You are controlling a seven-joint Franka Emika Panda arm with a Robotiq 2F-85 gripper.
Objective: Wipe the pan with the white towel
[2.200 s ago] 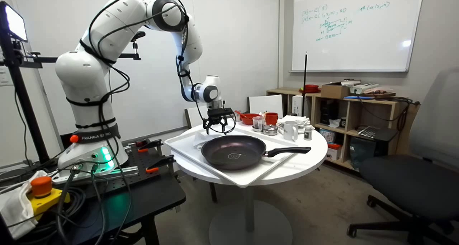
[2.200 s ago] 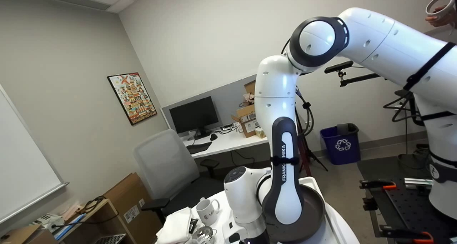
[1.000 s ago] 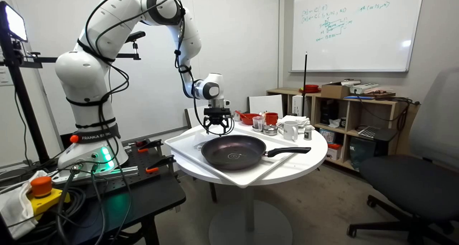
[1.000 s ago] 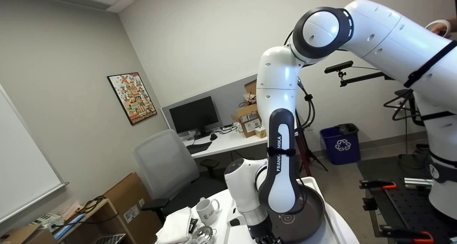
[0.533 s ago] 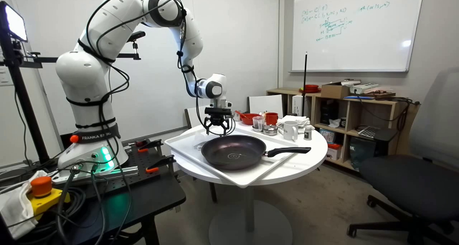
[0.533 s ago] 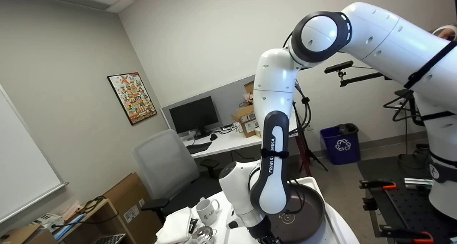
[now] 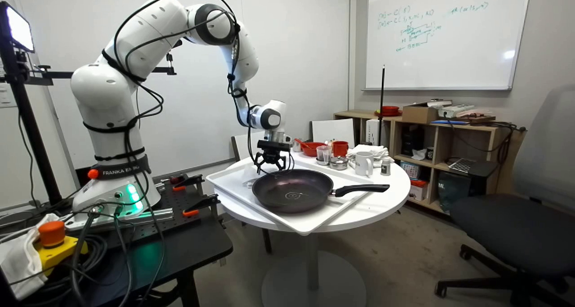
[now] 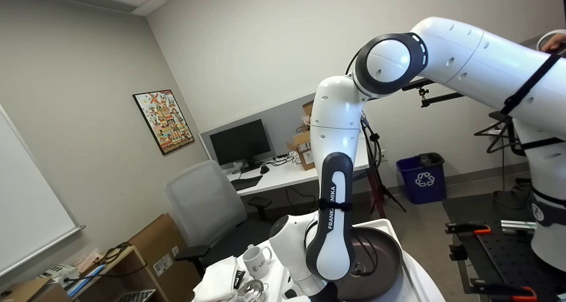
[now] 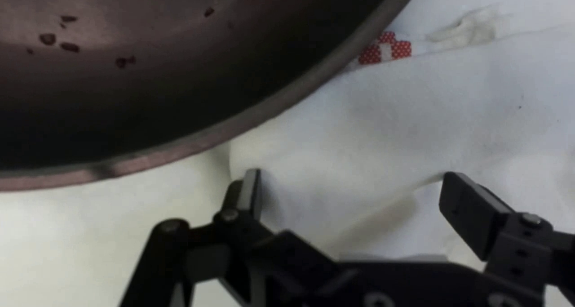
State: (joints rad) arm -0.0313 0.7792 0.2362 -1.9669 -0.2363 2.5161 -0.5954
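Note:
The dark pan (image 7: 294, 192) sits on the white tray (image 7: 304, 227), its black handle (image 7: 361, 189) pointing over the tray edge. The pan also shows in an exterior view (image 8: 376, 266) and at upper left in the wrist view (image 9: 251, 82), with several dark drops inside. A white towel (image 9: 359, 131) with a red dotted patch lies beside and partly behind the pan rim. My gripper (image 9: 352, 174) is open above the towel, fingers wide apart with nothing between them. In an exterior view the gripper (image 7: 271, 167) points down behind the pan's rim. Whether the fingertips touch the towel I cannot tell.
A white mug (image 7: 363, 164), a steel bowl (image 7: 338, 164), a clear cup (image 7: 323, 154), a red mug (image 7: 340, 148) and a red bowl (image 7: 312, 149) stand at the table's back. A folded white cloth (image 8: 216, 282) lies near the mug.
My gripper straightened from a tilt and rose a little, then shifted slightly right in an exterior view. In the last half second it has come lower. The pan has not moved.

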